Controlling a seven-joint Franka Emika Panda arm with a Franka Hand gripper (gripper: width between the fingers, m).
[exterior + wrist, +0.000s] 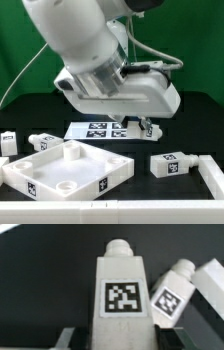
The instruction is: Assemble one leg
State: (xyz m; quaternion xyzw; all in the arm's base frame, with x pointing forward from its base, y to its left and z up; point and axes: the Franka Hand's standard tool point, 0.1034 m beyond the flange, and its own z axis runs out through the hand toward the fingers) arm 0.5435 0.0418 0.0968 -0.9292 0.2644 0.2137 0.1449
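Observation:
A white leg with a black-and-white tag on its face and a round stud at its tip fills the wrist view, and my gripper is shut on its base, one dark finger on each side. In the exterior view the gripper hangs low over the black table beside the marker board, and the arm hides only part of the held leg. A second leg lies just beyond the held one; in the exterior view it is the leg at the front right.
The large square white panel with round recesses sits at the front left. Two more legs lie behind it at the exterior view's left. Another white part lies at the right edge.

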